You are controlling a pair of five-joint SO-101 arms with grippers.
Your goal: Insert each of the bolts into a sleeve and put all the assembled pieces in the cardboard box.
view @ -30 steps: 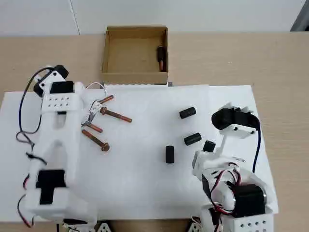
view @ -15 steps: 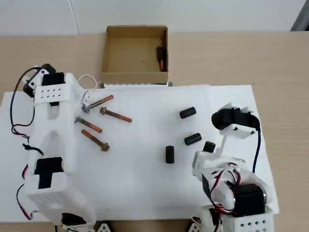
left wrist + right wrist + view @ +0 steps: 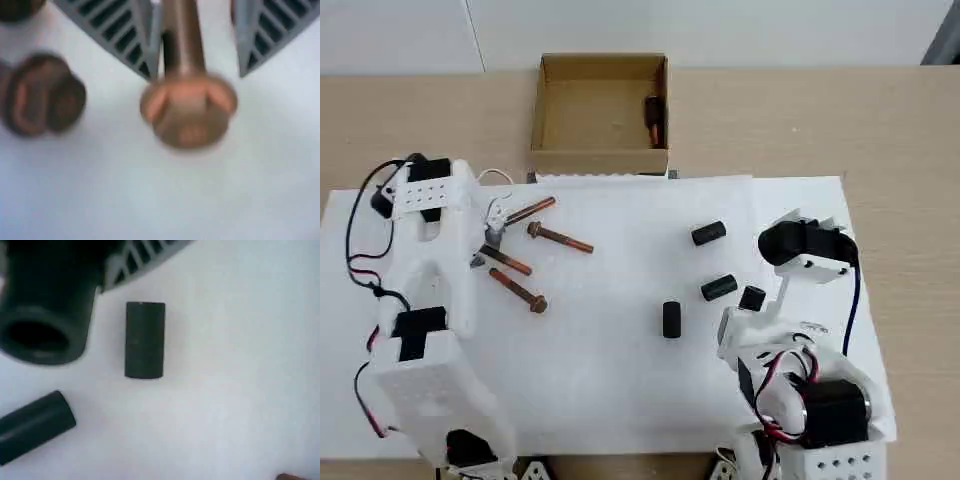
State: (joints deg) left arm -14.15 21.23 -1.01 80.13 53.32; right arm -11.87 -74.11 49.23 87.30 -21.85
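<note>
Copper-coloured bolt (image 3: pixel 187 112) with its head toward the camera. Its shaft runs back between the two grey ribbed fingers (image 3: pixel 117 30) of the left end effector (image 3: pixel 196 70). One finger lies just beside the shaft; the other stands apart. A second bolt head (image 3: pixel 42 95) rests at 9 o'clock from the first, on the white surface (image 3: pixel 160 200).

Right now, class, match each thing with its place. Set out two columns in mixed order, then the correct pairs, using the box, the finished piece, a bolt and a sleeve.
Things:
1. cardboard box
2. assembled piece
3. bolt
4. lone sleeve

Places:
A. between the open jaws of the left end effector
B. lying free on the white sheet
C. on the wooden table
D. inside the cardboard box

Pairs: 1-C, 2-D, 3-A, 4-B.
</note>
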